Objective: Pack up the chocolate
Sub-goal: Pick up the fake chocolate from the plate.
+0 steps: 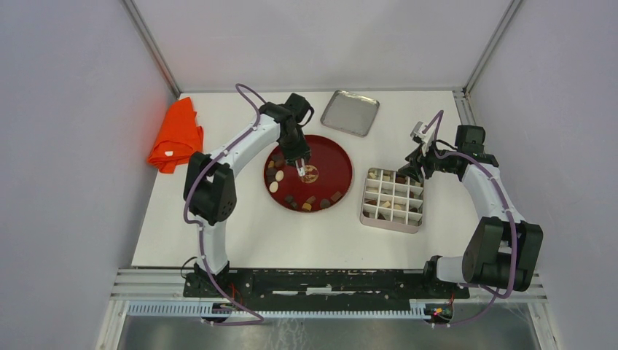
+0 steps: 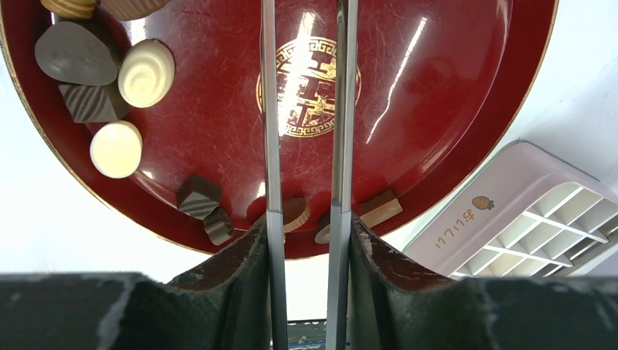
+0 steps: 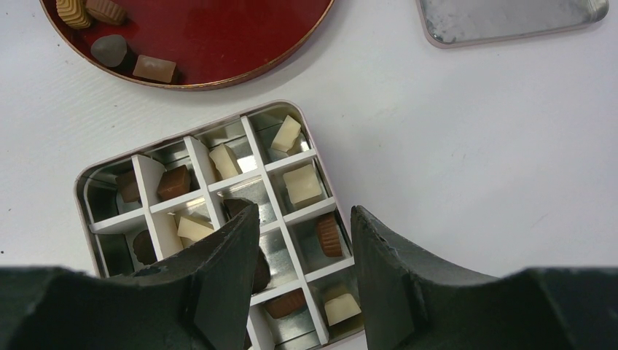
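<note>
My left pincer (image 1: 302, 172), narrowly parted and empty, hangs over the round red plate (image 2: 452, 109) of brown and cream chocolates (image 2: 146, 73); my right pincer (image 3: 302, 219), wider, empty, hovers over the part-filled pink partitioned tin (image 3: 82, 191).

One each: plate (image 1: 333, 162), box (image 1: 392, 227), lid (image 1: 350, 112), cloth (image 1: 176, 137)

Brown, tan, cream chocolate (image 2: 146, 73) on red plate (image 2: 437, 109), some in box (image 2: 452, 233)
</note>
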